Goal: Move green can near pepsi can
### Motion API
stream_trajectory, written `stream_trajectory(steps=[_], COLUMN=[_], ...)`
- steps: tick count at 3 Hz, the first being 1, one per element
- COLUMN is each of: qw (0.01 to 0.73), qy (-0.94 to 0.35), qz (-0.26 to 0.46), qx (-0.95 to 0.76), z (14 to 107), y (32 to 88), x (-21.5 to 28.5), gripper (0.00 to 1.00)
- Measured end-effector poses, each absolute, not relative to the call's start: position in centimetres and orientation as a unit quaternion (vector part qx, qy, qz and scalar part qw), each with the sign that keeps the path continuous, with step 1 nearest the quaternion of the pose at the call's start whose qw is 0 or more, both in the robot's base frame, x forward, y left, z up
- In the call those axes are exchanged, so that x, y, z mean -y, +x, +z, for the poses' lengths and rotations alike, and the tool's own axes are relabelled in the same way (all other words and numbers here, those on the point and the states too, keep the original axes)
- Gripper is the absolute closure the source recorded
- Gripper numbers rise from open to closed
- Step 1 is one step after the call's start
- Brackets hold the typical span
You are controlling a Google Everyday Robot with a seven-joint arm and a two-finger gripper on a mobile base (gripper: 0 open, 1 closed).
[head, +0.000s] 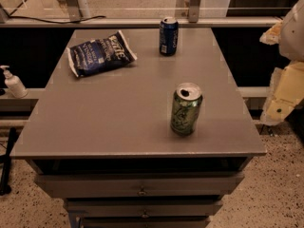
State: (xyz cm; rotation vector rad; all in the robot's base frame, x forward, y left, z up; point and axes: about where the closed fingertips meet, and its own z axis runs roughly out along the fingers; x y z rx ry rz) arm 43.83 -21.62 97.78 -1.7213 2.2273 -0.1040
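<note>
Pump bottle (pixel 13 83) at far left edge, on a ledge off the counter (pixel 95 122). Crinkled blue chip bag (pixel 100 54) lies flat in upper left of counter. Upright pepsi can (pixel 168 35) at upper centre, close to back edge. Upright green can (pixel 186 109) lower and right of centre, well apart from pepsi can. Pale gripper (pixel 279 106) at right edge of frame, off the counter; open or closed cannot be told. Reach looks not yet begun. Best approach: come in from the right, take green can mid-body, keep it upright, set it down just beside pepsi can without nudging it.
</note>
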Motion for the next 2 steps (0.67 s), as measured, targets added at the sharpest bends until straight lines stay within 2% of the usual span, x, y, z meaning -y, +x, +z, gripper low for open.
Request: stream_trajectory(steps=[1, 2], qw=[0.162, 0.18], qy=[-0.603, -0.592], qz=[-0.036, -0.006], qx=[-0.78, -0.786], z=[97.79, 97.62], y=[43.83, 44.14], x=[21.62, 21.89], gripper=[0.0, 0.0])
